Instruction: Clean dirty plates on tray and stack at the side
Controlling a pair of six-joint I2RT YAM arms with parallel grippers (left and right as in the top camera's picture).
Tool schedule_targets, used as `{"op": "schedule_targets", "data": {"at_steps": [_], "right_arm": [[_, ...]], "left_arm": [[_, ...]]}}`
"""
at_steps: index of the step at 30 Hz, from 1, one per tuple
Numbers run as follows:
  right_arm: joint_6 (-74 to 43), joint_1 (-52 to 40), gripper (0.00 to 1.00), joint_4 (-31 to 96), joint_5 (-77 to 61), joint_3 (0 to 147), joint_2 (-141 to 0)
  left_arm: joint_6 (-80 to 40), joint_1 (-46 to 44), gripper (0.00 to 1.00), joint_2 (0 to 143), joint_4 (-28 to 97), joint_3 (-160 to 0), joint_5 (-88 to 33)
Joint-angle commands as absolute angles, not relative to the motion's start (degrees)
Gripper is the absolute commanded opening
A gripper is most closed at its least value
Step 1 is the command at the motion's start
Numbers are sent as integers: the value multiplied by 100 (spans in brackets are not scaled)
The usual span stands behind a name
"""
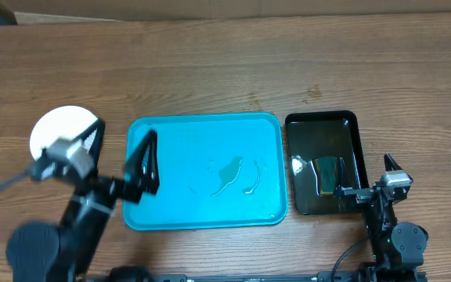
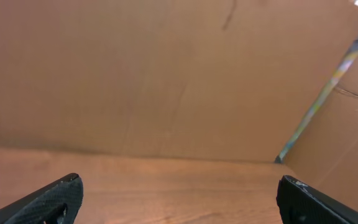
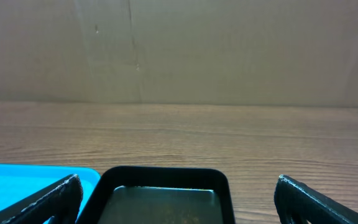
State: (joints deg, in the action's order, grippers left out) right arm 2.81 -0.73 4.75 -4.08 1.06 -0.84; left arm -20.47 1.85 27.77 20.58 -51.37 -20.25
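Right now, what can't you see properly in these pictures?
1. The plates: overhead, the blurred left arm covers part; count and smears unclear.
2. Greenish thing in the black tray: overhead too small; right wrist view cuts it off.
3. Left wrist view: only cardboard and tabletop, no plates.

Wooden table (image 1: 210, 63). The turquoise tray (image 1: 178, 149) lies at centre and carries only a wet patch (image 1: 233, 174) right of its middle. A white plate (image 1: 59, 125) rests on the table just left of the tray, its near edge covered by the arm; whether others lie beneath it cannot be told. The left gripper (image 1: 118, 150), blurred, has its fingers spread wide, one over the tray's left rim and one at the plate's edge. A black tray (image 1: 323, 119) sits just right of the turquoise one and holds a green sponge (image 1: 329, 174). The right gripper (image 1: 371, 177) is at its near right corner, fingers apart.
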Motion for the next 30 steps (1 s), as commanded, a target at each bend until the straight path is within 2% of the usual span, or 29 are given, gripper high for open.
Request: {"op": "schedule_targets", "data": {"at_steps": [1, 8, 12, 23, 30], "right_arm": [[305, -25, 100, 451, -414, 45, -16], [305, -25, 100, 451, -414, 45, -16], [305, -25, 100, 451, -414, 45, -16], [305, -25, 100, 451, -414, 45, -16], [305, -25, 100, 451, -414, 45, -16]], "left_arm": [[-1752, 154, 100, 2220, 2213, -4644, -1890], [-1758, 152, 100, 895, 2265, -3017, -1820], [-1820, 145, 100, 270, 1798, -2235, -1820], [-1817, 89, 100, 23, -2383, -937, -1044], [-1817, -45, 100, 21, -2523, -281, -676]]}}
